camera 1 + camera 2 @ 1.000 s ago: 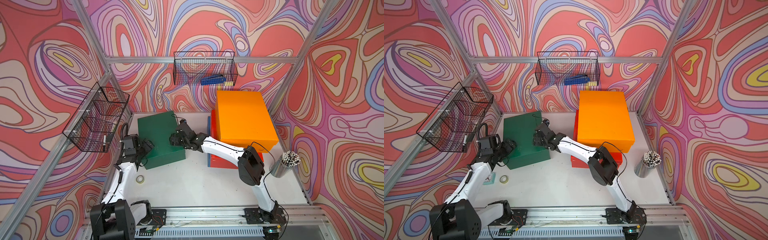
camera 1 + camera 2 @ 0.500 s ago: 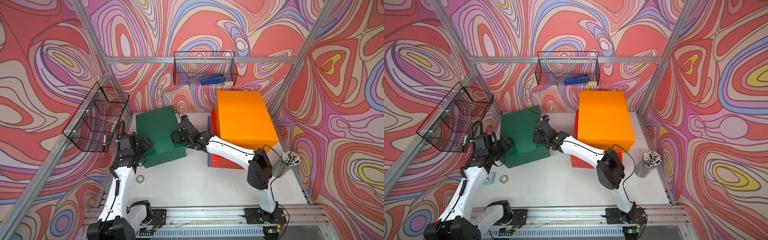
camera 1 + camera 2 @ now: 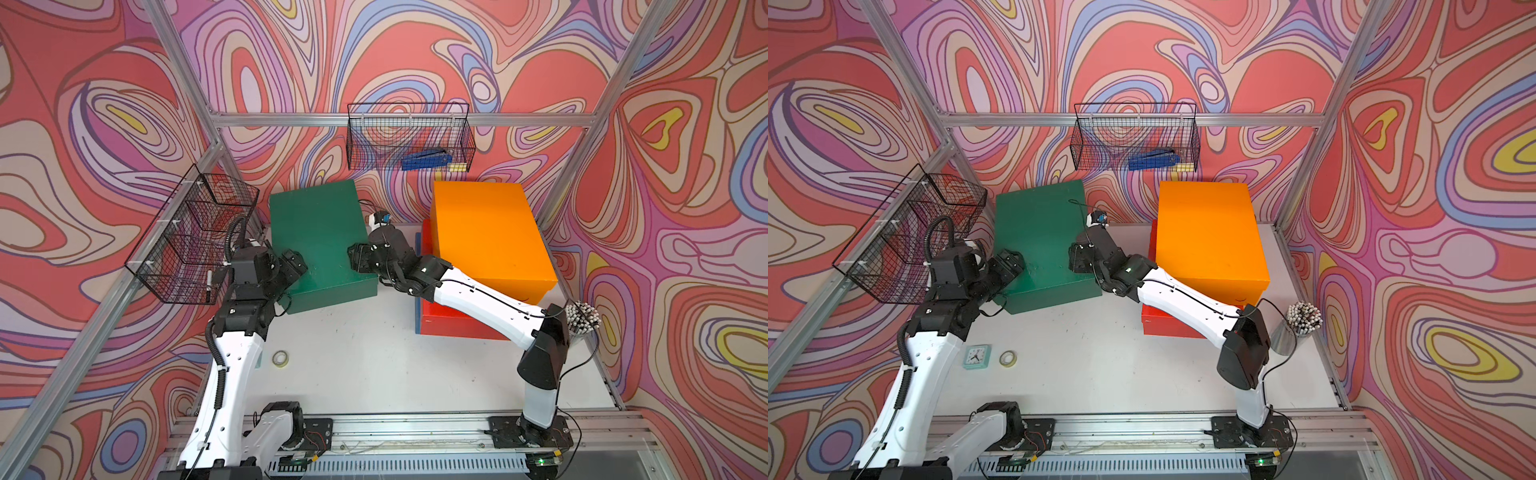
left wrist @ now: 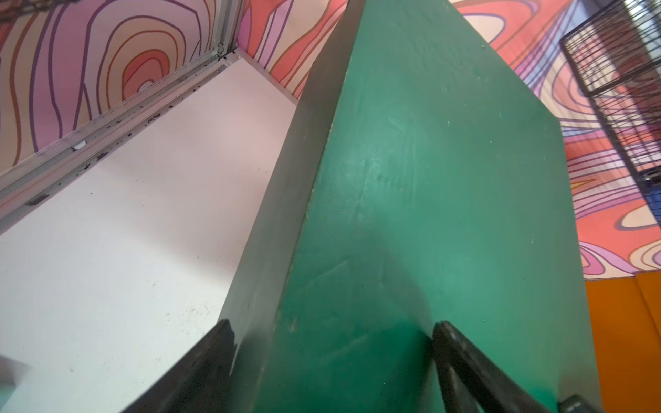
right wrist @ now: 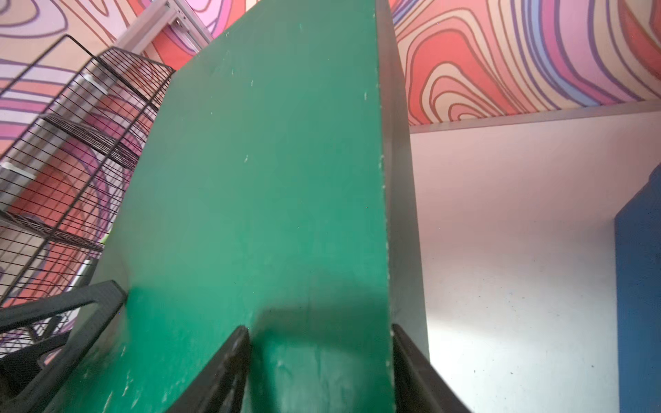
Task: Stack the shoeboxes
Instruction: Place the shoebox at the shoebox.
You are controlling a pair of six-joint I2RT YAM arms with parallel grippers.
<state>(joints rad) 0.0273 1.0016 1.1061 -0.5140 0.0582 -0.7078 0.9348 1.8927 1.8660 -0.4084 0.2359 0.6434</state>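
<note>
- I count three done: the orange box on the red box at 2 o'clock, the blue box beneath
- The green box at 11 o'clock looks raised off the table, the last one to place
- My left gripper and right gripper each clamp wide jaws on its near corners

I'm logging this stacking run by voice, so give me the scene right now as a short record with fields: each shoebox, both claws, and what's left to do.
left claw: wide open around green box, at its near left edge
right claw: shut on green box, at the opposite edge
green box: tilted, appears raised off the table
orange box: lying on red box
blue box: only an edge shows along the red box's side
remaining: green box not yet on orange box
</note>
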